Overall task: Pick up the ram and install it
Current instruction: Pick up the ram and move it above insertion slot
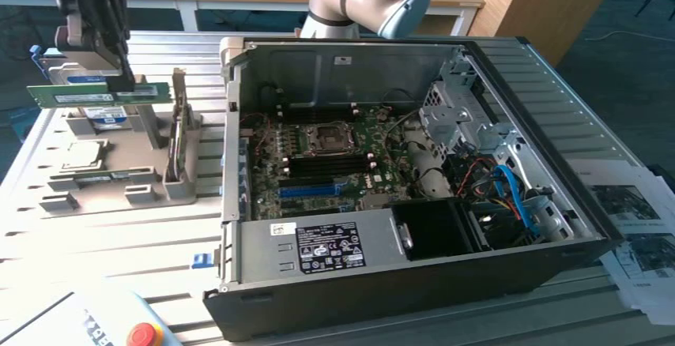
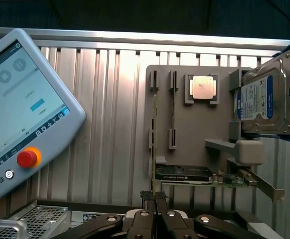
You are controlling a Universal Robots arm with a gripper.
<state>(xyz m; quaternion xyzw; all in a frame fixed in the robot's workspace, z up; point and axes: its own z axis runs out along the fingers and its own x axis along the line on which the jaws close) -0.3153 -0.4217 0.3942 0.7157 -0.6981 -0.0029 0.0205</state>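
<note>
The slatted metal counter [image 1: 126, 227] carries an open computer case [image 1: 316, 298] lying on its side, with the green motherboard [image 1: 327, 152] and its blue slot [image 1: 311, 190] exposed inside. At the exterior view's left of the case sits a grey parts holder [image 1: 116, 184], and a teach pendant [image 2: 20, 109] lies on the counter near it. The holder carries a hard drive [image 2: 261, 102], a graphics card [image 2: 184, 173] and a processor chip [image 2: 202, 87].

The ram [image 1: 74, 95] hangs in the air above the holder, off the counter and well apart from the motherboard. It is held level, long side horizontal. The hand [image 1: 125, 84] comes down on it from above, with its fingers [image 2: 147, 196] pinched nearly together on the thin board. The grip sits closer to the end that points toward the case, so most of the stick juts out toward the exterior view's left.
</note>
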